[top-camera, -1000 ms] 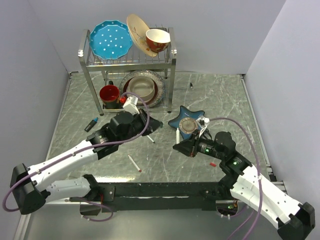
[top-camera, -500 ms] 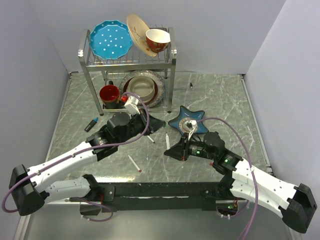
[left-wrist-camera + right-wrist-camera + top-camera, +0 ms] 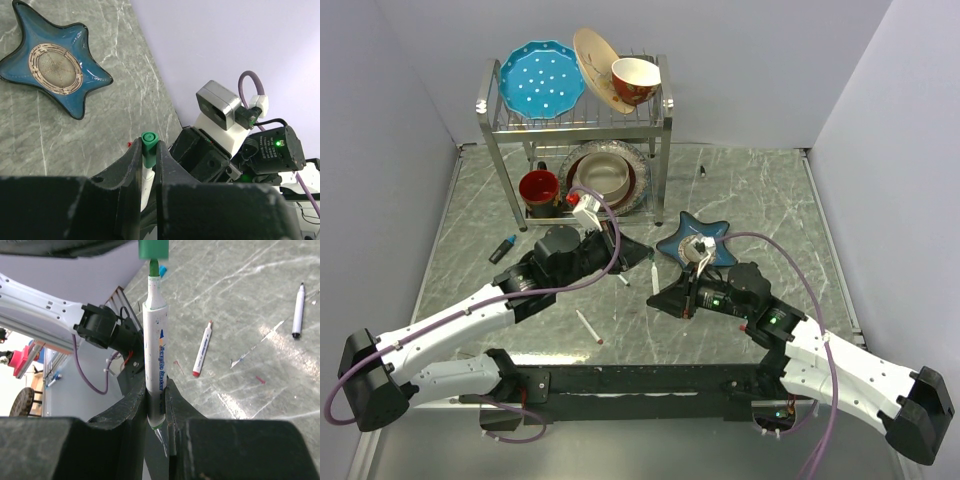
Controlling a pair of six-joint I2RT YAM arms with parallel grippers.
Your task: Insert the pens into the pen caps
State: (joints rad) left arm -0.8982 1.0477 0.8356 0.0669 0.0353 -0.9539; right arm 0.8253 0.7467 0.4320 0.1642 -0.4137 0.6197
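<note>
Mid-bench, between my arms, the pen (image 3: 154,340) stands upright in my right fingers (image 3: 131,412), its tip meeting the mouth of the cap (image 3: 148,139) held above it in my left fingers (image 3: 129,167). The star dish (image 3: 672,243) lies just behind them, to the right. The rack (image 3: 666,140) stands at the back left. A second pen (image 3: 588,327) lies nearer me, to the left, and the marker (image 3: 502,248) lies far left.

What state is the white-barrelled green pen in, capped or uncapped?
Uncapped: the right wrist view shows the white-barrelled green pen, its tip bare just under the small green plastic cap; whether they touch, cannot tell.
</note>
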